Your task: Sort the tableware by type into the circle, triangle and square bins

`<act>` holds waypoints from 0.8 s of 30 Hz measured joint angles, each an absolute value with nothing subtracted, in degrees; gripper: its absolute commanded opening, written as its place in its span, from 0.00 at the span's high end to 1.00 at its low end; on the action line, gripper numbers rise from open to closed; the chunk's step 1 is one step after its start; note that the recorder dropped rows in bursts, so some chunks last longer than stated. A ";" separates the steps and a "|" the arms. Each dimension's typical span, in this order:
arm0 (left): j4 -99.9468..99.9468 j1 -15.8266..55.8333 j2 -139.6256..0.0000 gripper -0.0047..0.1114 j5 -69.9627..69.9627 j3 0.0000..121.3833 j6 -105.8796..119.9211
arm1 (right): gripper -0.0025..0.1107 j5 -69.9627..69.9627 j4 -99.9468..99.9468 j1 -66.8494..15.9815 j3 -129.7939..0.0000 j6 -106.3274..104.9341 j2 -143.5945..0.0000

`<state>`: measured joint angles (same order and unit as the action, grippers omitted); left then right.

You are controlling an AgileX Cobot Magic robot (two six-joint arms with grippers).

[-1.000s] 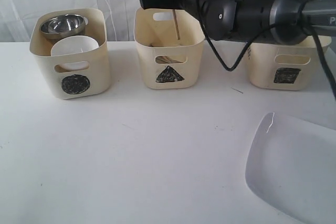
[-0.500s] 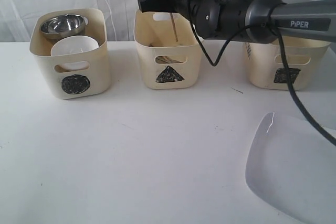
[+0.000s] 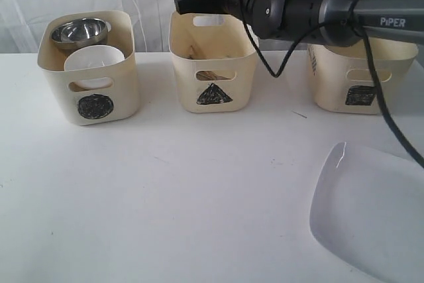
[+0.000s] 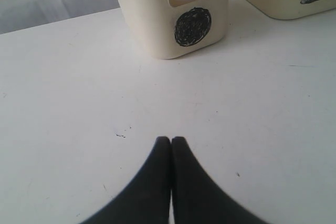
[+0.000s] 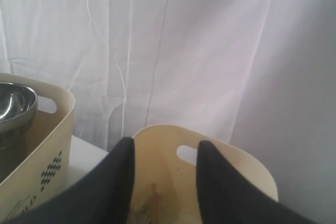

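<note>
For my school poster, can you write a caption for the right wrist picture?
Open black fingers hang over a cream bin, with a white curtain behind.

Three cream bins: circle bin [image 3: 122, 97], triangle bin [image 3: 182, 77], square bin [image 3: 328, 94]. One steel bowl [image 3: 81, 31], one small white bowl [image 3: 93, 59], one large white plate [image 3: 371, 217].

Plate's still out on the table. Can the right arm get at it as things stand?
Probably yes. The right gripper is open and empty above the triangle bin; the plate lies uncovered on that arm's side, nothing standing between. Gripping its flat rim may be awkward.
</note>
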<state>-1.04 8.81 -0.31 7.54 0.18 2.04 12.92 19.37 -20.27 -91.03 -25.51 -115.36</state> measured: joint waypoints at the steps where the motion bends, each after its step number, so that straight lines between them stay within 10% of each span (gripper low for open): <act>1: -1.04 8.81 -0.31 0.96 7.54 0.18 2.04 | 0.74 12.47 19.37 -20.27 -90.33 -26.06 -114.41; 7: -1.04 8.81 -0.31 0.96 7.54 0.18 2.04 | 0.98 12.05 19.37 -20.27 -79.97 -26.80 -106.43; 24: -1.04 8.81 -0.31 0.96 7.54 0.18 2.04 | 0.98 17.55 19.37 -20.27 -34.55 -26.80 -63.62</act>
